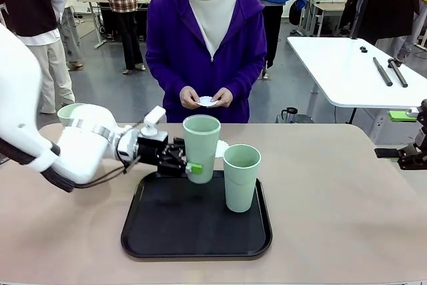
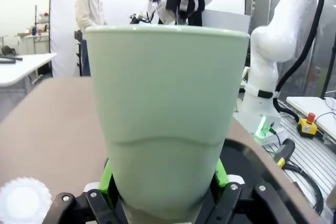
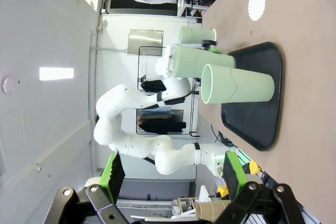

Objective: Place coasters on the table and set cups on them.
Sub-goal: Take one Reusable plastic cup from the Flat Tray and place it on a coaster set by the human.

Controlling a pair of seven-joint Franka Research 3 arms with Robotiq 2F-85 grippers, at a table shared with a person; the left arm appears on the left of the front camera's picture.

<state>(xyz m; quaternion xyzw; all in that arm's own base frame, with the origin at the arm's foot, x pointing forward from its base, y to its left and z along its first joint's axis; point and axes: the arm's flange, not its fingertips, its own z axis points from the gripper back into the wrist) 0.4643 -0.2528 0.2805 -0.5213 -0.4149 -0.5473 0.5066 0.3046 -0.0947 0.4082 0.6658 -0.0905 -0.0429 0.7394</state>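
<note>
My left end effector was clamped low on a pale mint tumbler, which was held upright, mouth up, in the air above the far edge of the black tray. A second tumbler stood just beside it on the tray. A lacy doily lay on the worktop nearby. My right end effector gaped wide.

Front cam across table twd person; R wrist cam sideways; tray in both
</note>
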